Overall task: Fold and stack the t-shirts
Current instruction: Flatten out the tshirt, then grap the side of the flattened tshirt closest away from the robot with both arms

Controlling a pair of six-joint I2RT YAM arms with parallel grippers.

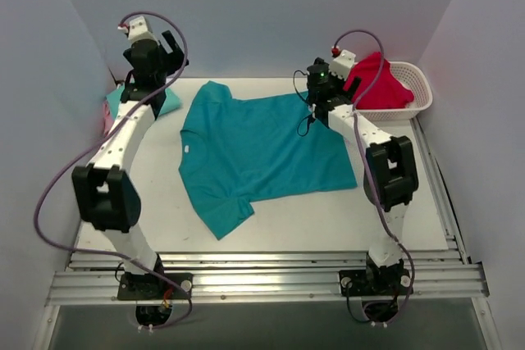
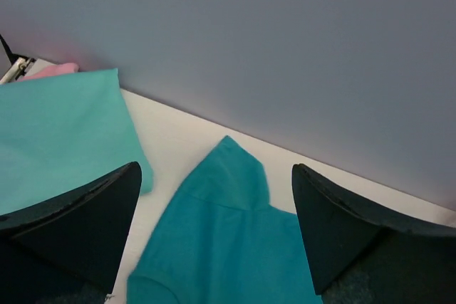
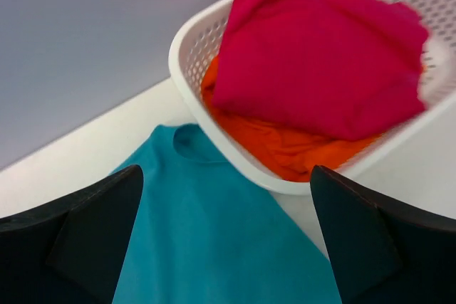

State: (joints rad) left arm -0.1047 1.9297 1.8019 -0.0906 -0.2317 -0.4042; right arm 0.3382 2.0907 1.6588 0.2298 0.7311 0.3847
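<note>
Teal shirt (image 3: 214,233) sleeve perhaps touching basket (image 3: 184,48)

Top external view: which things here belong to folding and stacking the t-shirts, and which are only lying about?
Belong to the job:
- deep teal t-shirt, spread flat
- mint-green t-shirt, folded at the far left
- pink t-shirt, only an edge showing
- crimson shirt and orange cloth, probably waiting

Only lying about:
- white basket holding those two
- table

Mint-green t-shirt (image 1: 170,104) mostly hidden behind left arm (image 1: 123,133) (top view)
</note>
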